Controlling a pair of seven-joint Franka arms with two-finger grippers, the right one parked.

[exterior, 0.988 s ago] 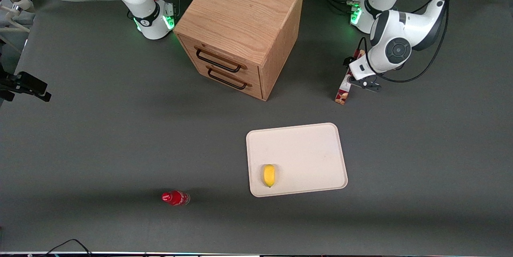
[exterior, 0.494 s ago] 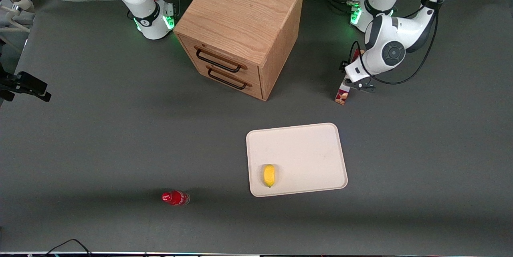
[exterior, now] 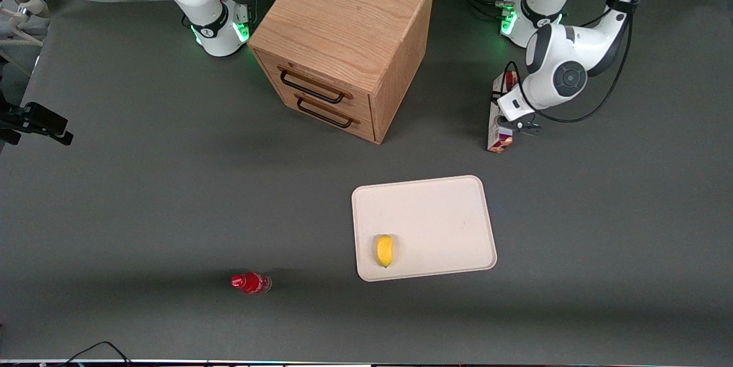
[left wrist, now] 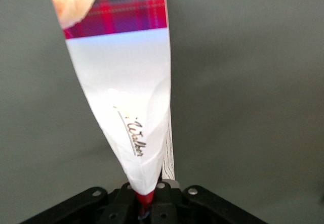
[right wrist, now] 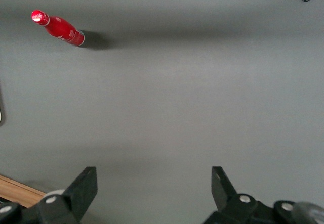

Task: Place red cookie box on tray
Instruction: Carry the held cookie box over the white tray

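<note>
Fingers pinched tight on the box [left wrist: 124, 82], gap down to the card's thickness, both pads on the broad faces near the middle of its length; the box runs out on both sides of the gripper; white patch nearest, tartan and cookie print at one end

Front view: gripper [exterior: 511, 121] is under the wrist housing, toward the working arm's end of the table, farther from the camera than the tray [exterior: 452, 195]; box [exterior: 497, 129] shows from under the housing, printed end nearest the tray; looks lifted or at least tipped, can't confirm clearance off the table from here

Why a mid-length grip: box is long, thin, flat; broad faces are the only place two fingers get purchase; downside is an overhang on both sides, so expect droop or swing on fast moves

Tray is well apart from the box, nothing carried over yet; I'd call this the lift and start of transfer

Lemon [exterior: 385, 250] sits on the tray at the near corner toward the cabinet [exterior: 343, 40]; bare area is the half toward the working arm, so aim there, long axis along the tray's length, lay it flat, then release

Bottle [exterior: 250, 283] is down near the camera, toward the parked arm's end, no conflict; cabinet is off the straight path too

Risk: cardboard crushing under the pinch, or either end clipping the rim on the way down; come in high, lower slowly
</note>
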